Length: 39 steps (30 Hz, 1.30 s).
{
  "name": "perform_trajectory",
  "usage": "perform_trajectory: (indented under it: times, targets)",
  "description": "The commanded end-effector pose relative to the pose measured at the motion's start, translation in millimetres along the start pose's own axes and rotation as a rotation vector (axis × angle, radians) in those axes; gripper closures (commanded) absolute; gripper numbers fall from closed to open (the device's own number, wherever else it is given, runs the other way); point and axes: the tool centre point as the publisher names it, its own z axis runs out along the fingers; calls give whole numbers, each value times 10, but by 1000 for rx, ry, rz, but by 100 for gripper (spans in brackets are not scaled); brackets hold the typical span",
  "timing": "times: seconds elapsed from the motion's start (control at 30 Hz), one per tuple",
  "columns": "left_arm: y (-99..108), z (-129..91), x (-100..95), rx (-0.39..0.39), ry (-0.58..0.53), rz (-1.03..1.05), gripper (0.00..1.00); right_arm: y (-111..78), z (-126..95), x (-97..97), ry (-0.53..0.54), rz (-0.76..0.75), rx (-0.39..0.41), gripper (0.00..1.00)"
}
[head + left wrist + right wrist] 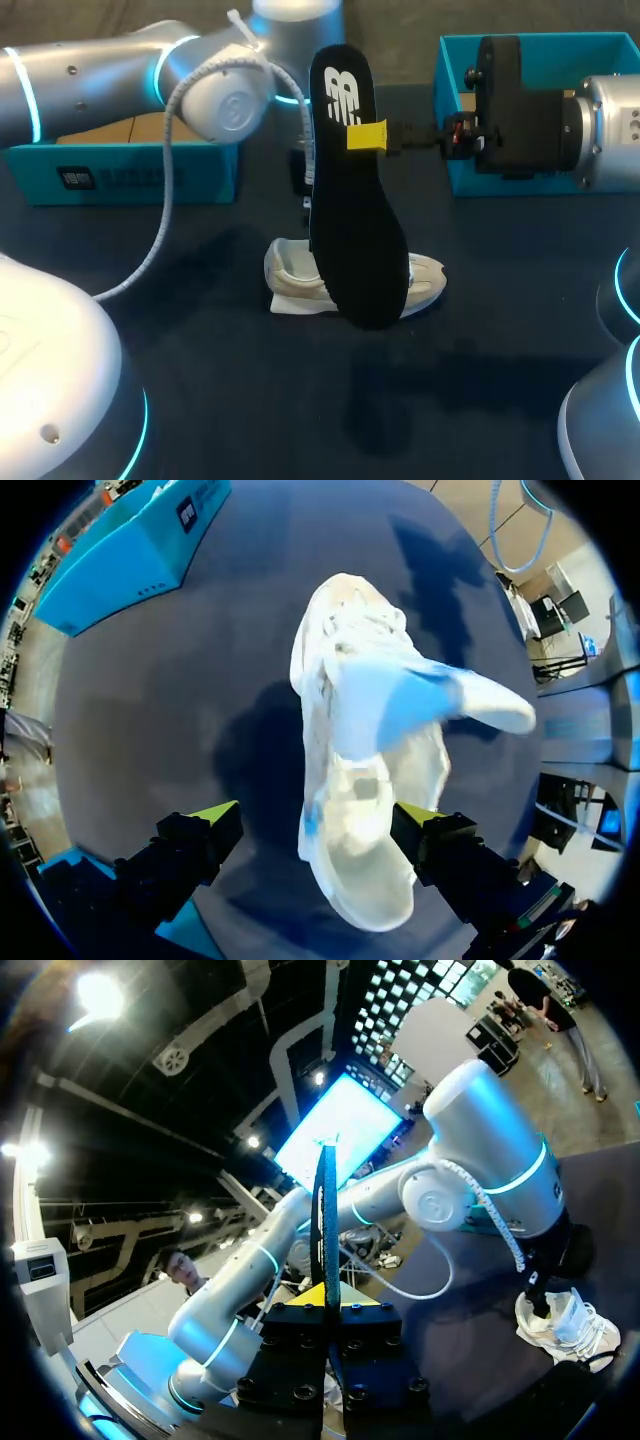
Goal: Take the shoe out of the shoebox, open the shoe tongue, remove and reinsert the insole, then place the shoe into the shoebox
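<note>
One insole (355, 220) stood clenched in the right end effector (368, 137); it needed lowering toe-first into the shoe (360, 730), which the released left end effector (315, 818) could steady.

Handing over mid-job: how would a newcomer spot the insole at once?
On the dark table lies a white shoe. Held upright over it by the right gripper is the insole: the only flat, black, foot-shaped piece, marked with a white logo.
</note>
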Motion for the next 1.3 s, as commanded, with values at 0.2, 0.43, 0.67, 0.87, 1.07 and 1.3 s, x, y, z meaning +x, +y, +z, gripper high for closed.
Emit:
perform_trajectory:
  times: [0.2,0.43,0.67,0.87,1.07,1.3]
  targets:
    - [-135,264,-127,25,15,-9,0,-7,23,8,-5,3,0,100]
    - [-140,353,-122,20,17,-3,0,-7,23,8,-5,3,0,100]
    - [-159,400,-108,32,15,4,14,-7,23,8,-5,3,0,100]
    - [-171,464,-95,39,28,7,24,-7,23,8,-5,3,0,100]
    - [-176,480,-91,49,36,9,50,-7,23,8,-5,3,0,100]
    - [-203,492,-93,52,41,16,56,-7,23,8,-5,3,0,100]
